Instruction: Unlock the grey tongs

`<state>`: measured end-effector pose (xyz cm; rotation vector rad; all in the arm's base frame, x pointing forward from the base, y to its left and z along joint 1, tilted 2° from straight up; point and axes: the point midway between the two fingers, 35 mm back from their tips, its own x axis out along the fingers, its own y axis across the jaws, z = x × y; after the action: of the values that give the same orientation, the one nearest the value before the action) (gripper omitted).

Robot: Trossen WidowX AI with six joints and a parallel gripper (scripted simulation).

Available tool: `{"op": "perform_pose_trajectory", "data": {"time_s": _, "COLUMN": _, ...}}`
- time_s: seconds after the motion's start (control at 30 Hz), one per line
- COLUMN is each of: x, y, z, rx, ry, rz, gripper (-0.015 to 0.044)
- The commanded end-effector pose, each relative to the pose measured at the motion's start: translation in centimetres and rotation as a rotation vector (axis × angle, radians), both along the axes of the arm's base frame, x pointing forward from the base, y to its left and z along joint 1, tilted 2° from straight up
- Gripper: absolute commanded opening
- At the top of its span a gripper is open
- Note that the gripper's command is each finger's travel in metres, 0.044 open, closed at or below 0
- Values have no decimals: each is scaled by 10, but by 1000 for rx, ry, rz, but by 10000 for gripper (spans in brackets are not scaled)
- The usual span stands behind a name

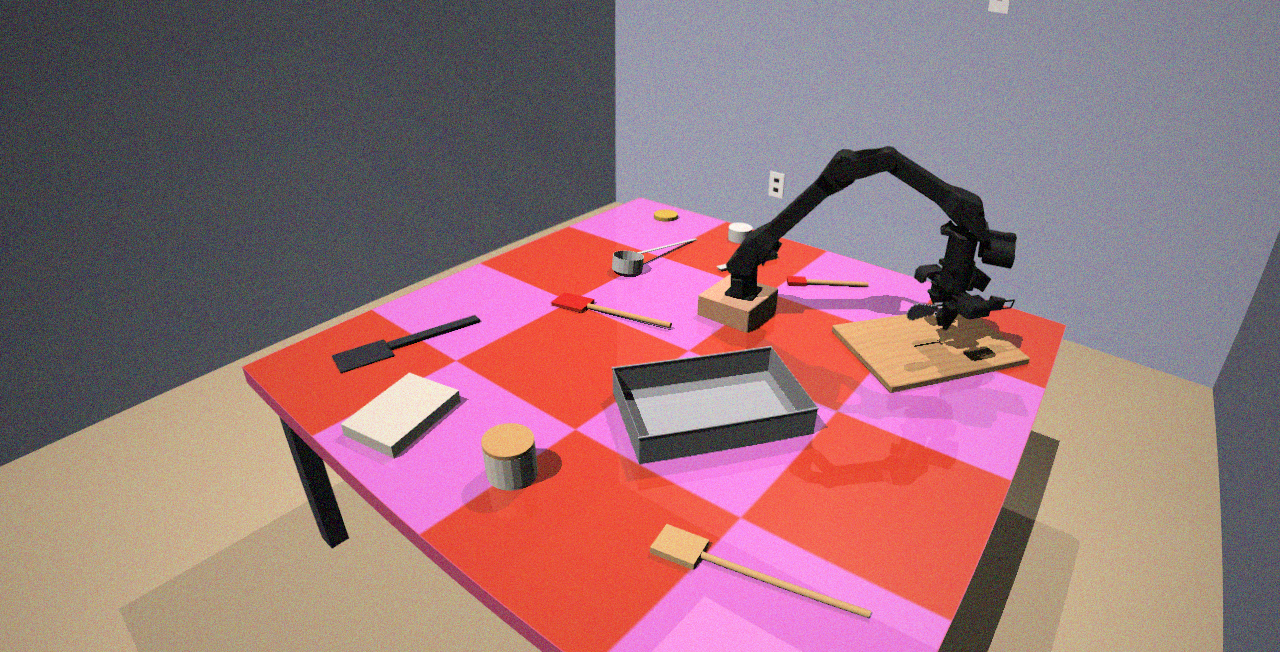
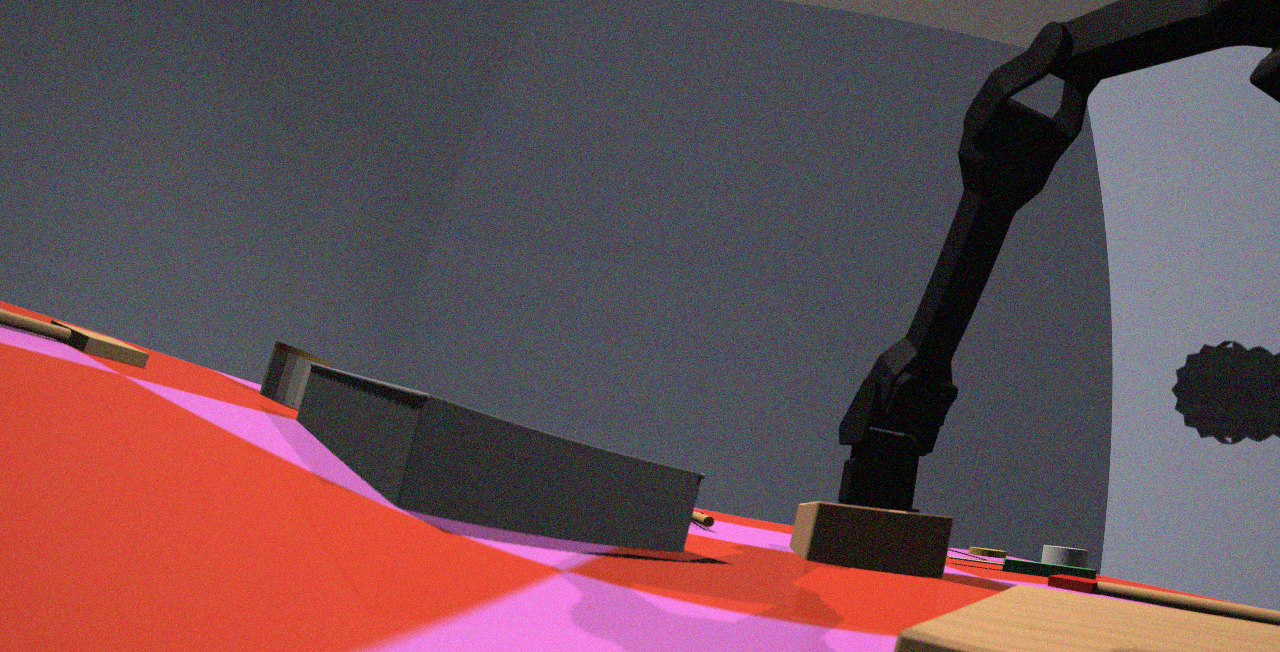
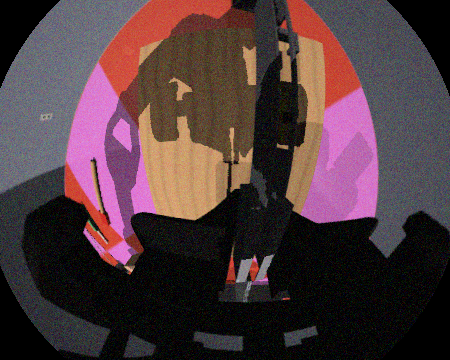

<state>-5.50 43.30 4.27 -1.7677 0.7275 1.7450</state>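
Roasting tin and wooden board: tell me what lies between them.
Only bare checkered table top separates the roasting tin from the wooden board in the top view, crossed by the arm's shadow.

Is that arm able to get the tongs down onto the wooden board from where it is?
Probably yes. The gripper is shut on the tongs and hangs right above the wooden board, with nothing visible between them.

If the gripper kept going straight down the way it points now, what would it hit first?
Most likely the wooden board: the gripper, shut on the tongs, points down right above it. Whether the tongs would touch first is unclear.
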Motion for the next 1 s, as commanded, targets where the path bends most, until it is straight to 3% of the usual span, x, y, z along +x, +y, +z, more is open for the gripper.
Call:
{"op": "perform_pose_trajectory", "data": {"time_s": 0.0, "x": 0, "y": 1, "z": -6, "rx": 4, "ry": -1, "rz": 5, "gripper": -150}}
{"op": "perform_pose_trajectory", "data": {"time_s": 0.4, "x": 1, "y": 1, "z": -18, "rx": 4, "ry": 0, "rz": 4, "gripper": -150}}
{"op": "perform_pose_trajectory", "data": {"time_s": 0.97, "x": 1, "y": 0, "z": -18, "rx": -3, "ry": 0, "rz": -1, "gripper": 296}}
